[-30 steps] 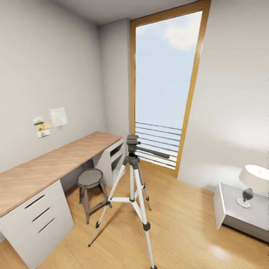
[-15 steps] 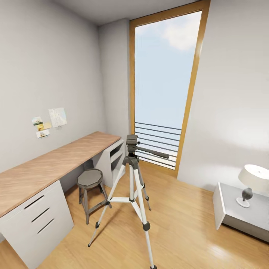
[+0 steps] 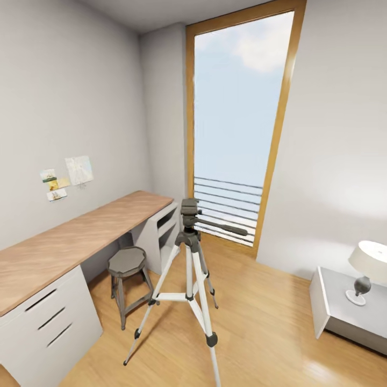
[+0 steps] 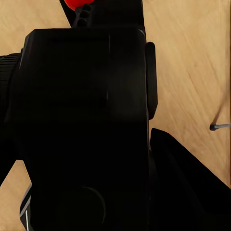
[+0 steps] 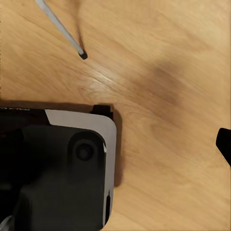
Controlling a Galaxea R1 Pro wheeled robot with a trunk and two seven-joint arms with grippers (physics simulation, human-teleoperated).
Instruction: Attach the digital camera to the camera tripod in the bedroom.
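Note:
The camera tripod (image 3: 190, 258) stands on the plank floor in the middle of the bedroom, silver legs spread, dark head on top and its black pan handle (image 3: 223, 227) pointing right. In the left wrist view the digital camera (image 4: 82, 106) sits very close to the lens, black and boxy, with its red dot (image 4: 78, 4) at the edge. My left gripper (image 4: 96, 202) is shut on it, and a black finger (image 4: 185, 187) shows beside the body. In the right wrist view my right gripper (image 5: 144, 154) hangs open over the floor, with one fingertip (image 5: 224, 143) at the frame's edge.
A grey octagonal stool (image 3: 127, 263) stands just left of the tripod, beside the wood-topped white desk (image 3: 80, 236). A tall wood-framed window (image 3: 236, 118) is behind. A low grey nightstand (image 3: 338, 306) with a lamp (image 3: 368, 266) sits at the right. A tripod foot (image 5: 83, 55) and my base (image 5: 57, 168) show below the right wrist.
The whole head view has shifted a little, so the camera moved; the tripod and furniture look slightly nearer and lower. Nothing in the room has moved.

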